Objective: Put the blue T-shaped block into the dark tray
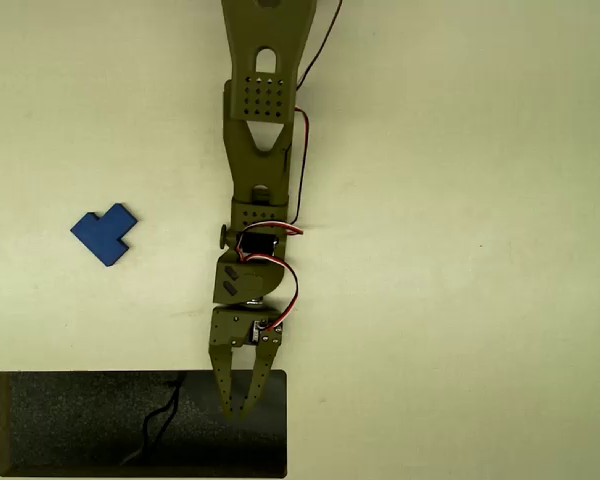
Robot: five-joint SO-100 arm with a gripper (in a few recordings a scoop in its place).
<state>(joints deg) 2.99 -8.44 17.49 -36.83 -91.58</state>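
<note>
Overhead view: gripper (239, 412) nearly closed, empty, over dark tray (70, 425) rim; blue T-shaped block (105, 235) far upper-left on plain cream table (460, 300).

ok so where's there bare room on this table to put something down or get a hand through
The whole right side of the table is bare, right of the arm. Bare too is the upper left above the blue T-shaped block, and the strip between it and the dark tray. It is crowded where the gripper overhangs the tray's right end.
</note>
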